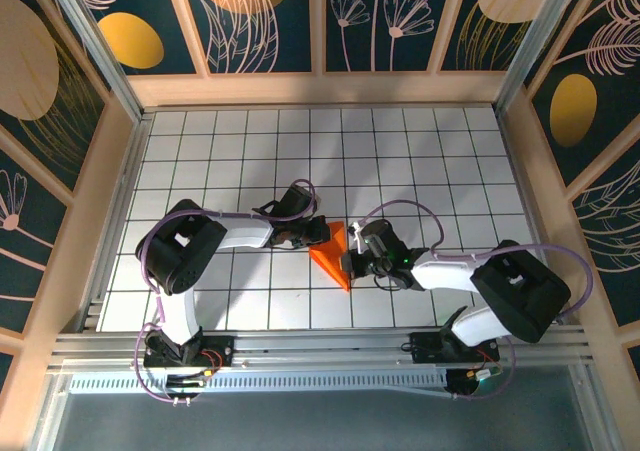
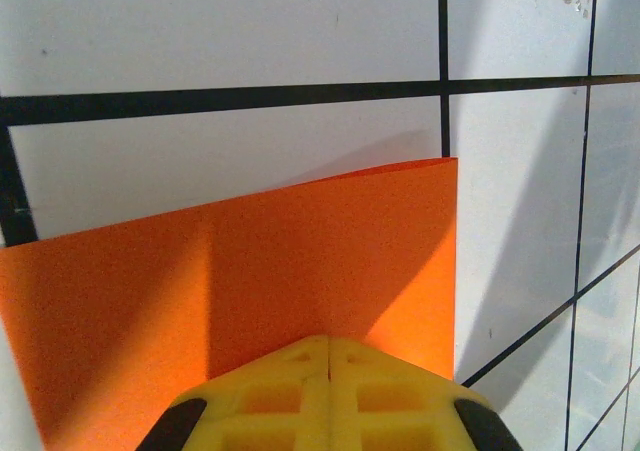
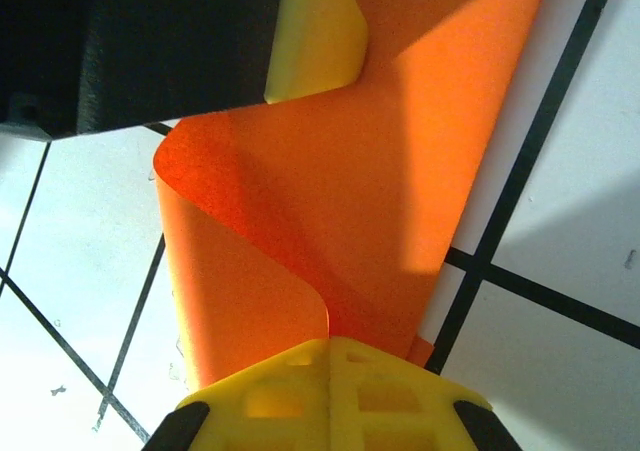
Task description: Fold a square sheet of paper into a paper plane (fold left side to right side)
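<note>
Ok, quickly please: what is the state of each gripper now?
Left gripper: closed, pinching the orange paper.
Right gripper: closed, pinching the same paper.

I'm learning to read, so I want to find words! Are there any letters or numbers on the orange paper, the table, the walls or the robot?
None can be read.
The orange paper is plain.
The table has only black grid lines.
The wall panels carry drawn flowers and round shapes, no letters.
The left arm and right arm show no readable label.
</note>
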Available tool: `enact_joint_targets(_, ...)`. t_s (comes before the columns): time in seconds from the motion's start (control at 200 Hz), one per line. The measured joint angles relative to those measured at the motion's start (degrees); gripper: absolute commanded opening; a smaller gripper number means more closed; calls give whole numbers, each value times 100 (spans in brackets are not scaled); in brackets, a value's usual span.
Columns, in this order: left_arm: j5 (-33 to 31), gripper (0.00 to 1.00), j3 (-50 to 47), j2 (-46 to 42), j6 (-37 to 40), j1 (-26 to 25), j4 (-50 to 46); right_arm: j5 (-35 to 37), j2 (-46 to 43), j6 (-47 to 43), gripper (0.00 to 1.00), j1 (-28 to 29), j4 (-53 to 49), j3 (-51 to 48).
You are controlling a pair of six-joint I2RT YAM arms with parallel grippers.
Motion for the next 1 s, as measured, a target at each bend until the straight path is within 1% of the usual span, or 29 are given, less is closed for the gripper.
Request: enact_joint_targets(1.001, -24, 0, 0, 0, 0, -31, 9, 20, 162, -11, 0, 0, 39, 74)
